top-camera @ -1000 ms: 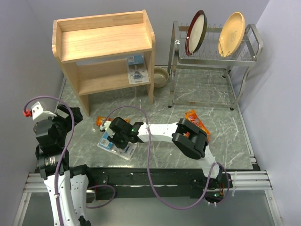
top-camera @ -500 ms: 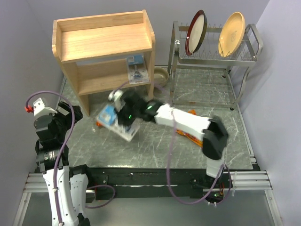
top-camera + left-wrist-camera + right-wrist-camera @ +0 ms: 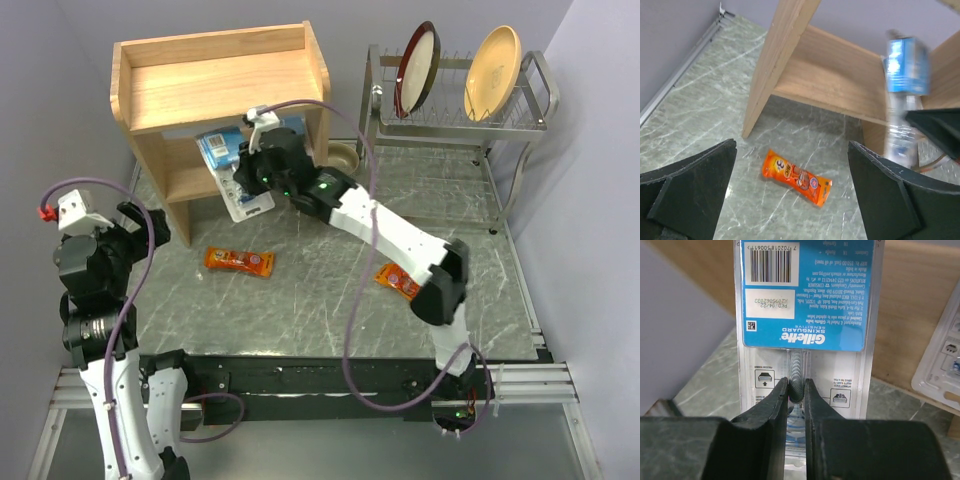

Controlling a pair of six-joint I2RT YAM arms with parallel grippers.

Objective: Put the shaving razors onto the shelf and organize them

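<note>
- Right now the right gripper [image 3: 796, 390] is clenched on a clear blister pack [image 3: 805, 315]. Its fingers are pinched over the dark razor handle, and the blue card end points away from the wrist.
- I see that pack hanging at the mouth of the shelf [image 3: 225, 90], in front of the lower tier and slightly tilted. I cannot tell whether it touches the board.
- On that lower tier a second blister pack [image 3: 946, 365] lies just to the right of the held one.
- The left gripper [image 3: 791, 147] is spread wide and grasps nothing. It is poised above the table [image 3: 330, 310], left of and in front of the shelf.
- One orange pack [image 3: 239, 261] lies flat on the table in front of the shelf, apart from its left side panel.
- A second orange pack [image 3: 397, 281] lies further right, partly tucked under the right arm [image 3: 400, 240].
- Right of the shelf stands a wire dish rack [image 3: 450, 135] with two plates [image 3: 415, 68] upright in it.
- A bowl [image 3: 343, 163] sits on the table between the shelf and the rack.
- The shelf's two solid side panels bound the lower opening, and the held pack is between them.
- The right arm stretches diagonally over the middle of the table, from its base to the shelf front.
</note>
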